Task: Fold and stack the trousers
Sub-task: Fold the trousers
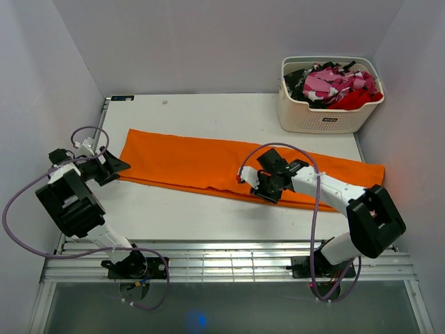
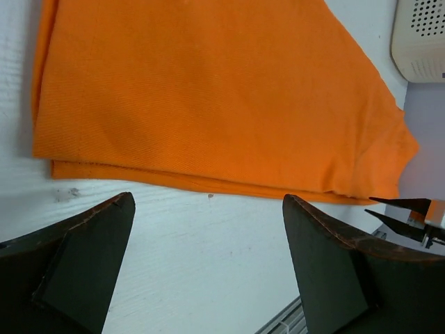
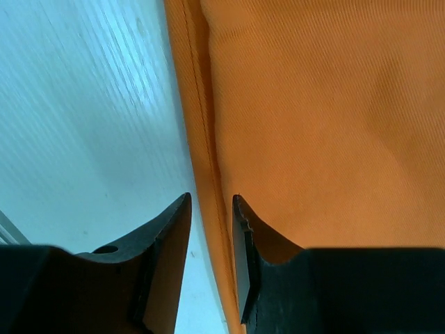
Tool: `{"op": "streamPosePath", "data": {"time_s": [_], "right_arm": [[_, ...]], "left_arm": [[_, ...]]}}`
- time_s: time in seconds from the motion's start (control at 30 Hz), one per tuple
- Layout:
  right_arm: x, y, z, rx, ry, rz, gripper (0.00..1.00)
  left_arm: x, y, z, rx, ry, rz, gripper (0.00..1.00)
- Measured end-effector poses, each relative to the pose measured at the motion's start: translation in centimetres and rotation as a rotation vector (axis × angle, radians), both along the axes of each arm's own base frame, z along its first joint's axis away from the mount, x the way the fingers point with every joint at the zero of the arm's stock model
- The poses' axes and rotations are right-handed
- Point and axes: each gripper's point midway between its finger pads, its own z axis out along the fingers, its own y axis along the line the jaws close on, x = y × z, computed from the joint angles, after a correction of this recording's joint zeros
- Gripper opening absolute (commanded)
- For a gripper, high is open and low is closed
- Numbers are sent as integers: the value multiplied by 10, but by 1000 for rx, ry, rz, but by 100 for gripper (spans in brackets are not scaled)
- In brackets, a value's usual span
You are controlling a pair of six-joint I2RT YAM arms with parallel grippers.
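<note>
Two claws are tending the trousers [image 1: 195,163]: left claw [image 1: 113,167] is gaping wide, cloth end just ahead; right claw [image 3: 212,202] is hovering barely parted over their edge, risking pinching one layer.

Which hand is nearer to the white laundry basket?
Right. The right hand sits at the near edge of the trousers, around mid-length, diagonally in front of the basket. The left hand is at the trousers' left end, much farther away.
</note>
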Motion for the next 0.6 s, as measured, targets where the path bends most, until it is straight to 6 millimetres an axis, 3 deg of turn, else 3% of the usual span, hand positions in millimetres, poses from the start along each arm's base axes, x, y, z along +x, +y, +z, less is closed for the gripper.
{"op": "streamPosePath", "data": {"time_s": [0.23, 0.6], "right_arm": [[1, 38, -7, 13, -38, 18, 36], [15, 40, -18, -22, -87, -37, 31]], "left_arm": [[1, -2, -18, -88, 57, 80, 98], [10, 6, -43, -119, 99, 183, 98]]}}
